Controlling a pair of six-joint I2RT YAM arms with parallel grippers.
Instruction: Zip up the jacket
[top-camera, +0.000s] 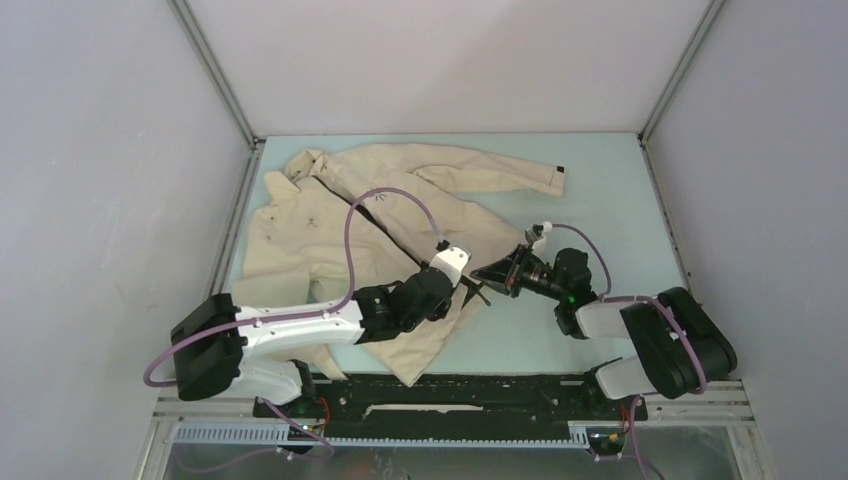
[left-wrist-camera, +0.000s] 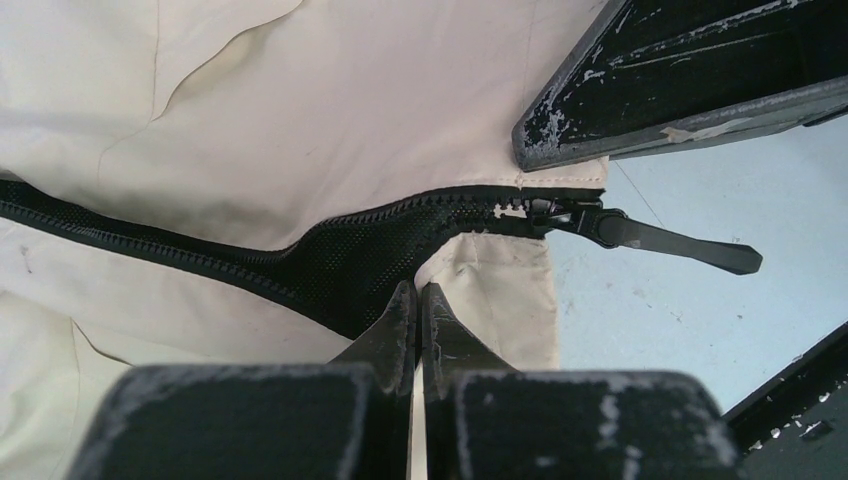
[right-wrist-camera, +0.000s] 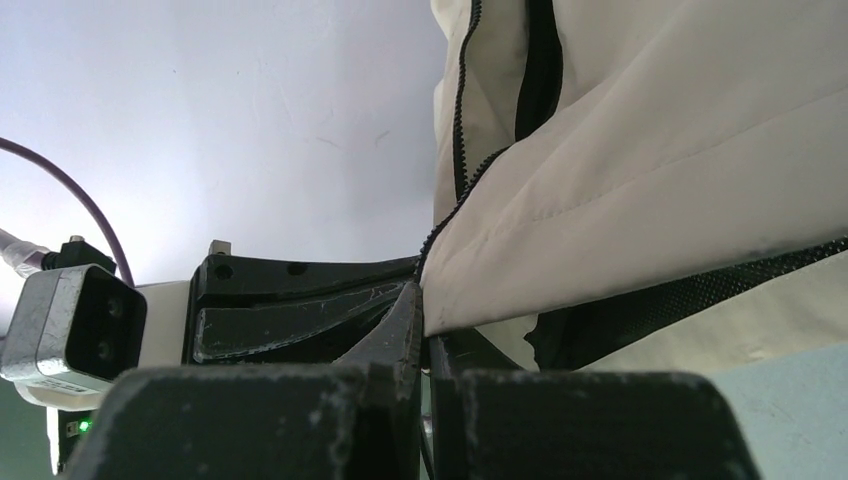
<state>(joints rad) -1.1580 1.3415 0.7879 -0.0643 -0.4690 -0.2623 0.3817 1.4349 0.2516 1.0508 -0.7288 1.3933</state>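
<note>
**Left gripper** (left-wrist-camera: 417, 300): jaws pressed together, pinching the cream hem of the jacket (top-camera: 300, 240) just beside the zipper slider (left-wrist-camera: 556, 214).

**Right gripper** (right-wrist-camera: 420, 300): jaws likewise closed, nipping the fabric edge close to the slider and facing the left gripper tip to tip. One of its fingers overhangs the cloth next to the slider.

**Slider:** it sits at the hem end of the dark zipper, which runs away from it along black mesh lining (left-wrist-camera: 350, 265). Its pull tab (left-wrist-camera: 680, 247) points outward from the slider, over the pale blue table (top-camera: 600, 210).

**Jacket:** from the slider it spreads flat on the table toward the far left, with one sleeve (top-camera: 480, 170) stretched out beyond.

**Obstructions:** the left arm lies across the lower front of the jacket, and its purple cable (top-camera: 347, 245) arches above the cloth.
</note>
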